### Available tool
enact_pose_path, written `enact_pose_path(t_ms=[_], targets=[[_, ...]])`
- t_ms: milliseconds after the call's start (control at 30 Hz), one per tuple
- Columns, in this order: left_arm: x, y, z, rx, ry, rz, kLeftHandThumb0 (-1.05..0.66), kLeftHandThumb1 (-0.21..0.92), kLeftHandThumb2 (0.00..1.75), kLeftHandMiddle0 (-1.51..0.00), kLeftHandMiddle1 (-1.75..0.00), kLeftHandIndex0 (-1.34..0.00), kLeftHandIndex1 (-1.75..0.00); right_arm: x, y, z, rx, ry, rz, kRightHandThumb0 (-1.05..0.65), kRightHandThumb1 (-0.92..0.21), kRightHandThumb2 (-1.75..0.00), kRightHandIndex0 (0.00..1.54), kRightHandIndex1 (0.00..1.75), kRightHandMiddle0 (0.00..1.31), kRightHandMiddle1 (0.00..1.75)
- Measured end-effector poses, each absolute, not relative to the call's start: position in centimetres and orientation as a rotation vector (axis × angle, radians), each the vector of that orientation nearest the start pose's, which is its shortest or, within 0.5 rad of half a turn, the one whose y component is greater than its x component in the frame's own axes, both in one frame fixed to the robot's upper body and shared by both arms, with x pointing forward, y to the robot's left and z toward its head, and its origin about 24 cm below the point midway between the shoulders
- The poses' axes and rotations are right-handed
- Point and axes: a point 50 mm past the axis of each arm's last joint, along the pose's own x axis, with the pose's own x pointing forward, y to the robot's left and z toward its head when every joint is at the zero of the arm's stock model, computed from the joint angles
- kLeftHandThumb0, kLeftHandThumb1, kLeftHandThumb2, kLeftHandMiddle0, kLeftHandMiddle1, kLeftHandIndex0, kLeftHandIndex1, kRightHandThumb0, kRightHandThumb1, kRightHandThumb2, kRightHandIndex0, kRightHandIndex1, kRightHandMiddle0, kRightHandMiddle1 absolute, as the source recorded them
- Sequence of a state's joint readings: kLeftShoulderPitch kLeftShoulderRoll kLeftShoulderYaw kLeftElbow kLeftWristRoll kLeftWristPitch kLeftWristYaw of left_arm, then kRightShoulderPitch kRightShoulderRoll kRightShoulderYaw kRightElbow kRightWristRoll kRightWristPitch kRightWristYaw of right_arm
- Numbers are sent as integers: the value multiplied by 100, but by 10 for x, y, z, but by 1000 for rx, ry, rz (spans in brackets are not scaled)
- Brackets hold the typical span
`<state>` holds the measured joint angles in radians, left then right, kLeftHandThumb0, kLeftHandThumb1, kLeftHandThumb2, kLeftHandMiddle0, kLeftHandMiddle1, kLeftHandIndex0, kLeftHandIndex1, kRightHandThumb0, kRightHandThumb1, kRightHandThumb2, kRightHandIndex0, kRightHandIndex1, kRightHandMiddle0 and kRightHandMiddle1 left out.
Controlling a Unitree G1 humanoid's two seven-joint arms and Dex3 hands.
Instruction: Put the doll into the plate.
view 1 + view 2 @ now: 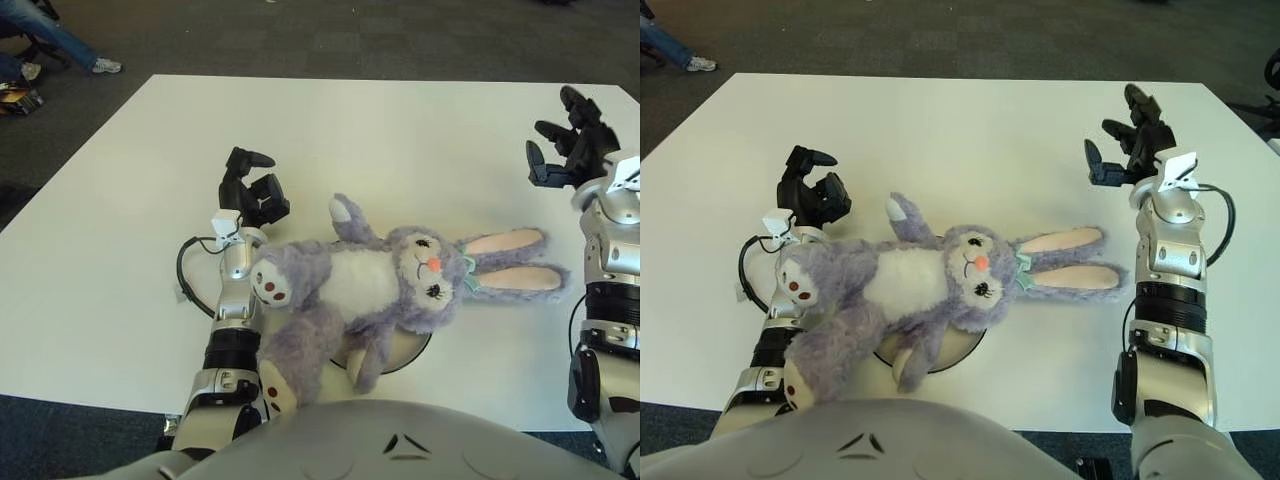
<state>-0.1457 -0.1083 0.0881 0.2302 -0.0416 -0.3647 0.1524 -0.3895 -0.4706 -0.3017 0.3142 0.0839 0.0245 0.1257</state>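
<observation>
Doll (370, 285) lying across the plate (408, 352) on the table (400, 130), ears trailing off; I read it as light, soft and floppy, best gripped at the torso; right hand (1127, 145) spread and empty beyond the ears, left hand (253, 190) curled, empty, beside its foot.

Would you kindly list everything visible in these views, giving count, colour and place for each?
doll: one, purple plush rabbit with white belly and pink inner ears, lying on its back across the plate, ears pointing to the robot's right.
plate: one, pale with dark rim, near the table's front edge, mostly hidden under the doll.
table: one, white, filling most of the view.
person's legs and shoes: two, blue trousers, white shoes, on the dark floor at far left.
left hand: one, black, left of the doll, fingers curled, holding nothing.
right hand: one, black, raised at the right, beyond the ears, fingers spread.
</observation>
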Motion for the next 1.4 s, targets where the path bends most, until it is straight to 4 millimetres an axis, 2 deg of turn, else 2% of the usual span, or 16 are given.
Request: enact_pose_path(t_ms=[67,133,233,267,300,433,633,733,1067,1400], targets=[[274,146,55,-172,-255,209,-44,45,115,-129,-175,-51,-175,313,-294,126,-258,-123,-205,-24,-34,-114,9,99,3,118],[275,146,55,-173,-255,209,-44,44,116,-129,-175,-51,-175,314,-291,123,-253,-119,-196,-26,-36,-113,16,114,8,126],[275,146,55,-179,-255,208,-44,44,116,-129,-175,-51,-175,317,-287,119,-252,-108,-182,16,-58,-85,35,144,16,136],[275,146,55,-180,-255,208,-44,44,116,-129,-175,-51,-175,317,-287,118,-255,-104,-181,10,-63,-80,40,149,20,143],[275,146,55,-181,-255,207,-44,44,116,-129,-175,-51,-175,318,-287,116,-260,-98,-180,8,-64,-78,42,150,22,145],[274,147,56,-181,-257,205,-44,44,116,-128,-175,-51,-175,322,-287,106,-292,-66,-190,1,-51,-101,53,163,32,158],[274,148,57,-181,-261,208,-44,43,118,-128,-175,-52,-175,326,-288,81,-321,47,-207,0,-38,-120,59,172,39,162],[273,149,57,-179,-260,207,-45,42,119,-128,-175,-53,-175,326,-286,75,-332,83,-208,-1,-34,-126,61,174,43,161],[273,150,56,-188,-255,199,-44,42,118,-127,-175,-53,-175,328,-274,68,-338,142,-201,-1,-30,-129,64,175,48,158],[272,152,59,-185,-268,202,-44,43,117,-127,-175,-52,-175,336,-277,52,-313,142,-194,-2,-25,-136,69,175,50,159]])
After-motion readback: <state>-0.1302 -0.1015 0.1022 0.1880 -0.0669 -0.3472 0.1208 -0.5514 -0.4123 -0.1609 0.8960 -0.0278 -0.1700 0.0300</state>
